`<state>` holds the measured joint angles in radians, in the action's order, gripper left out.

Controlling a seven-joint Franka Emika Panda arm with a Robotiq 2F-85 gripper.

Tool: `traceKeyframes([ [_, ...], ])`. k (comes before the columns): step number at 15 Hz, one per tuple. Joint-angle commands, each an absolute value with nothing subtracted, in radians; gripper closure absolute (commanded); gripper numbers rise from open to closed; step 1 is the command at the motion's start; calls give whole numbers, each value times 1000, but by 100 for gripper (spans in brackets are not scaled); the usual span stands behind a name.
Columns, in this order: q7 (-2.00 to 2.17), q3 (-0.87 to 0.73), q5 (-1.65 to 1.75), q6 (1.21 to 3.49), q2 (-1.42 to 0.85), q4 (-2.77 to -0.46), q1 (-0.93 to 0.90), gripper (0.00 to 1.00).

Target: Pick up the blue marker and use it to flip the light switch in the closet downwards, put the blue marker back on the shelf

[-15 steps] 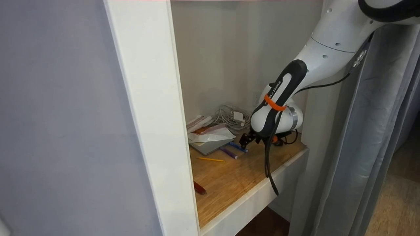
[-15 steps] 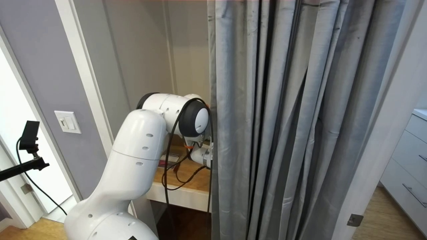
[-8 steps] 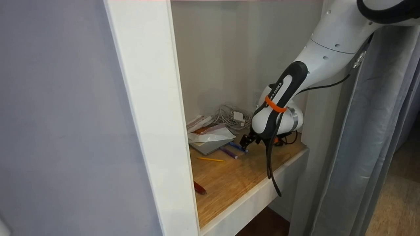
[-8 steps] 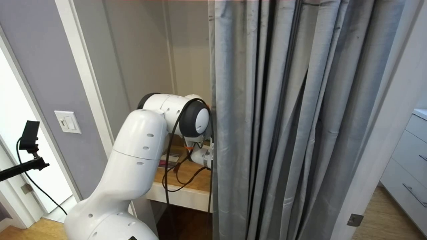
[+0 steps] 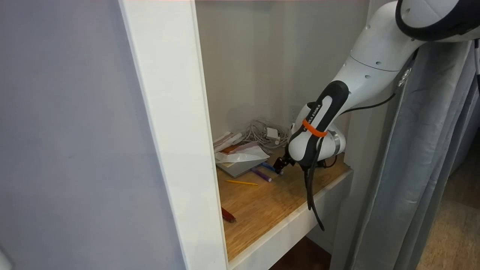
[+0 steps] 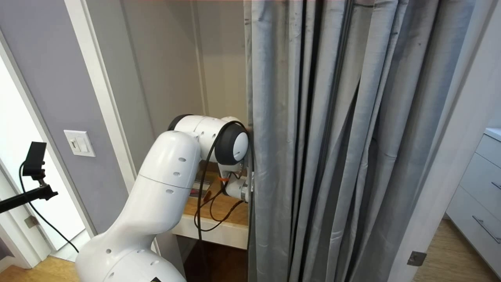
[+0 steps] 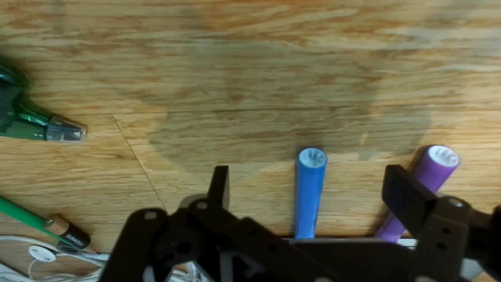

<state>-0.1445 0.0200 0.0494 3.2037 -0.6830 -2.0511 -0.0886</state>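
The blue marker [image 7: 309, 192] lies on the wooden shelf [image 5: 258, 206], its white hollow end toward open wood and its other end at a grey flat item's edge. In an exterior view the marker [image 5: 267, 166] is partly behind the gripper [image 5: 279, 167]. In the wrist view my gripper [image 7: 306, 172] is open, one finger on each side of the blue marker, neither touching it. The right finger overlaps a purple marker [image 7: 432, 172] in the picture. A faint pale plate [image 5: 294, 111], possibly the light switch, shows on the closet wall [image 5: 240, 67], partly behind the arm.
A yellow pencil [image 5: 242, 182], a red item [image 5: 227, 215], white packaging [image 5: 249, 153] and coiled cables [image 5: 258, 131] lie on the shelf. A green item [image 7: 29, 117] and a battery [image 7: 70, 233] lie left. A grey curtain [image 6: 332, 137] hangs beside the arm. Another switch plate [image 6: 79, 143] is outside.
The arm has come down a little, and the gripper sits slightly lower over the blue marker, covering more of it in an exterior view. The markers have not moved.
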Motion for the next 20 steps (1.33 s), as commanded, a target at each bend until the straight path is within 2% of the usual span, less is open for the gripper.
traceKeyframes([
  [1,-140,24,81,3245,-734,-2001,-86,0],
  [6,-143,22,89,3249,-764,-1975,-86,0],
  [8,-145,28,91,3250,-773,-1967,-79,26],
  [17,-167,72,117,3260,-787,-1954,-46,91],
  [19,-164,87,115,3255,-779,-1964,-34,97],
  [20,-162,84,113,3253,-767,-1977,-36,91],
])
